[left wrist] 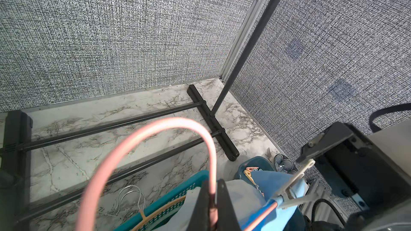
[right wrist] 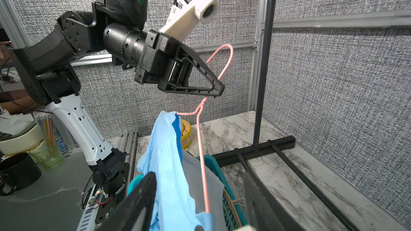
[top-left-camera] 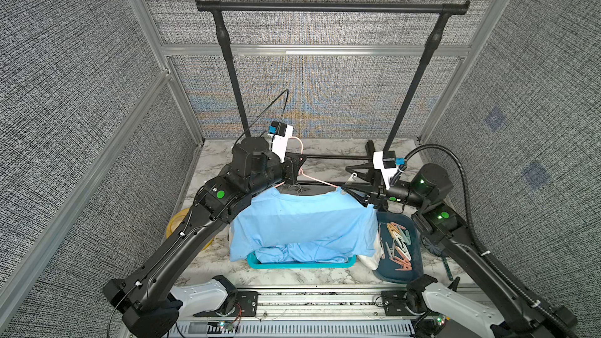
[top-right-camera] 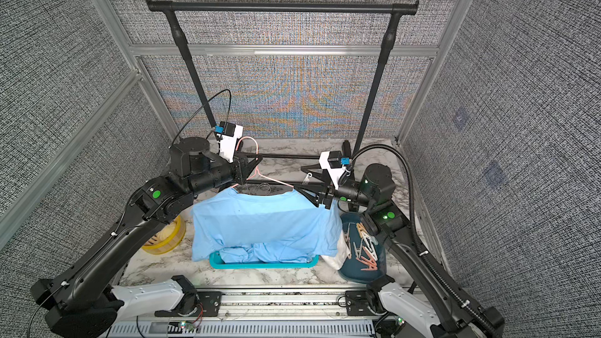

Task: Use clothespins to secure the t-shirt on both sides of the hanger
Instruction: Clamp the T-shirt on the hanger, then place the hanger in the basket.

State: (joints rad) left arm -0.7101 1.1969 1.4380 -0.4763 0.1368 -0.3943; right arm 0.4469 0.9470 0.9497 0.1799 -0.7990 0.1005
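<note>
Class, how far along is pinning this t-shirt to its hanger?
Done: one clothespin looks clipped over the t-shirt at the right end of the hanger. In hand: left gripper shut on the hanger neck; right gripper open beside that pin. To do: the other end shows no pin; spares lie in the tray.

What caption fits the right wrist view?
Left gripper pinches pink hanger; blue t-shirt shoulder sits between open right gripper jaws.

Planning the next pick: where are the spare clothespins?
In both top views, the clothespins lie in the dark blue tray on the robot's right, beside the t-shirt.
</note>
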